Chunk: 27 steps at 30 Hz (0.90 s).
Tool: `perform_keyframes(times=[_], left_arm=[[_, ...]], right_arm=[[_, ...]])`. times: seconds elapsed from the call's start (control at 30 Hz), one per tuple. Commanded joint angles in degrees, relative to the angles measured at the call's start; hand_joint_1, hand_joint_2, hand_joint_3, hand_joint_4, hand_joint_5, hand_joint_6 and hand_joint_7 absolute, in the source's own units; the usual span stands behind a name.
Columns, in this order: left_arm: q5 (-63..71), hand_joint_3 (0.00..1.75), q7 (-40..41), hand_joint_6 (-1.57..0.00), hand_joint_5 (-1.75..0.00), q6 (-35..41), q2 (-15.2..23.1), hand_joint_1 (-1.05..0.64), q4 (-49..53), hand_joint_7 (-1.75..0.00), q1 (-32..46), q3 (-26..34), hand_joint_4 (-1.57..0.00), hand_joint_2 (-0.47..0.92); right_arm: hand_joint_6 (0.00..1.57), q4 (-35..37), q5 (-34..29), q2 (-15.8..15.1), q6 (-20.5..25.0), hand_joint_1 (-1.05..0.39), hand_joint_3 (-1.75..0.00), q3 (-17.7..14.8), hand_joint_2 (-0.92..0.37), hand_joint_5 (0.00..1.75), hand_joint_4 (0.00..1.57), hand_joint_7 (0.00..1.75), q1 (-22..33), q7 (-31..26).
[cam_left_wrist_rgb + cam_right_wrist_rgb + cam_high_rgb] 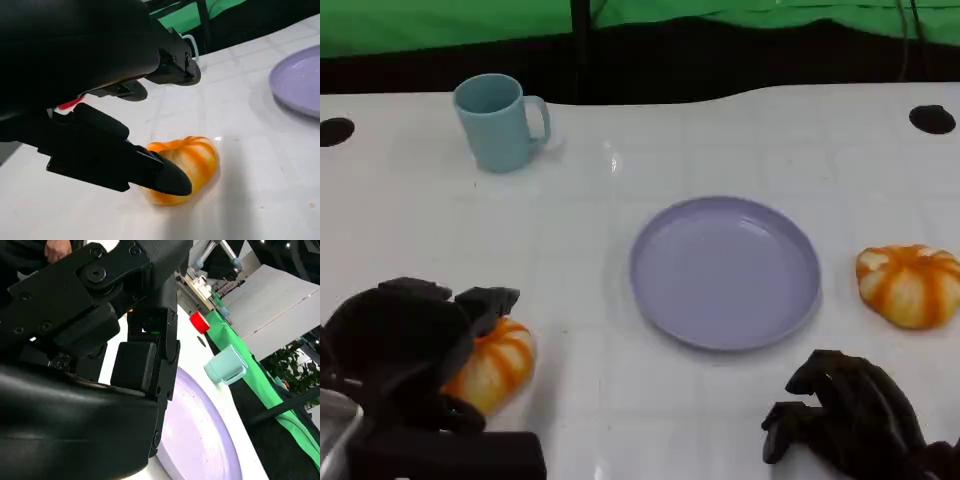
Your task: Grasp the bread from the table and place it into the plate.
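Two breads lie on the white table: one bread at the lower left of the head view, the other bread at the right edge. One purple plate sits at the centre. One light blue mug stands at the upper left. Two black hands show: the left hand at lower left, the right hand at lower right.

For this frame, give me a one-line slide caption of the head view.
Left hand over an orange-striped bread roll beside the lilac plate; second roll at right.
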Motion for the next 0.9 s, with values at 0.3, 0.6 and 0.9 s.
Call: perform_keyframes(times=[0.3,0.6,0.9], left_arm=[[7.0,0.00,4.3,-0.28,-0.07,0.3,-1.4,-0.60,9.4,0.00,-3.7,-5.5,-0.35,0.85],[10.1,0.00,10.4,-0.30,-0.06,2.4,-4.7,-0.60,23.5,0.00,-10.4,-10.2,-0.41,0.87],[7.6,0.03,17.2,-0.33,-0.05,1.2,-5.9,-0.58,37.5,-0.01,-15.4,-13.6,-0.42,0.91]], right_arm=[[1.57,-0.6,-0.2,-0.6,-0.5,-1.04,0.00,-0.1,-0.72,0.74,1.57,0.39,-0.1,0.0],[1.57,-0.2,0.0,-0.7,-0.1,-1.05,0.00,-0.2,-0.71,0.75,1.57,0.40,-0.4,-0.1],[1.57,-1.0,0.1,-0.3,-0.1,-1.05,0.00,-0.3,-0.71,0.74,1.57,0.38,0.2,-0.4]])
